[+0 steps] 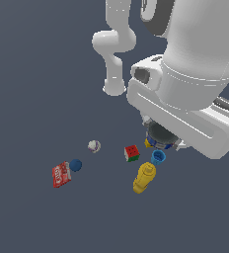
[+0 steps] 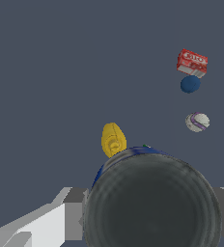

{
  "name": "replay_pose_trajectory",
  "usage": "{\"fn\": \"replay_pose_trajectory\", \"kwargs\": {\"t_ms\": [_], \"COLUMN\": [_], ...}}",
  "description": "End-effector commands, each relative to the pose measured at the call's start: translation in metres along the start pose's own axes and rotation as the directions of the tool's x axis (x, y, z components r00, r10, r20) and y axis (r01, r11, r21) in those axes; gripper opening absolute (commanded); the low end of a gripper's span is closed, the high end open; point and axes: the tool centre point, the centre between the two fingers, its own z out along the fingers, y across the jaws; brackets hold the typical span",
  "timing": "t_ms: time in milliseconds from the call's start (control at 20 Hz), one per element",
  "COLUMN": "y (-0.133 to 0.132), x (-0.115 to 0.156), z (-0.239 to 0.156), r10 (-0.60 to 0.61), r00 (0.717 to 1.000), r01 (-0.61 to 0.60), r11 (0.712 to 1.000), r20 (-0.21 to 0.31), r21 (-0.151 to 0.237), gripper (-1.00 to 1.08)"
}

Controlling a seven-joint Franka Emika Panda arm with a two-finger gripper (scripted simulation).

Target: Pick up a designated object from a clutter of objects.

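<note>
The designated object, a large can with a dark grey end and a blue label, fills the near part of the wrist view. My gripper (image 2: 152, 221) is shut on it, with a grey finger (image 2: 74, 219) pressed against each side. In the exterior view the can (image 1: 161, 133) sits just under the white hand, which partly hides the fingers. I cannot tell whether it is off the floor. The rest of the clutter lies around it: yellow die (image 1: 148, 143), blue cup (image 1: 158, 157), yellow bottle (image 1: 144, 178), colour cube (image 1: 132, 152).
The whitish ball (image 1: 94, 146), blue ball (image 1: 75, 165) and red packet (image 1: 60, 175) lie towards the exterior view's left on the dark grey floor. The wrist view shows the bottle (image 2: 113, 140), whitish ball (image 2: 197, 122), blue ball (image 2: 190, 84) and packet (image 2: 192, 61).
</note>
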Motion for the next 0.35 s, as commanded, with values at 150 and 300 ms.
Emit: {"fn": "replay_pose_trajectory", "kwargs": {"t_ms": [150, 300], "y": [-0.0047, -0.0053], "x": [0.0014, 0.0016], "z": [-0.007, -0.0078], "r10": [0.0, 0.0], "r00": [1.0, 1.0], "r01": [0.0, 0.0], "r11": [1.0, 1.0], "r20": [0.0, 0.0], "r21": [0.001, 0.001], "gripper": [-1.0, -1.0]}}
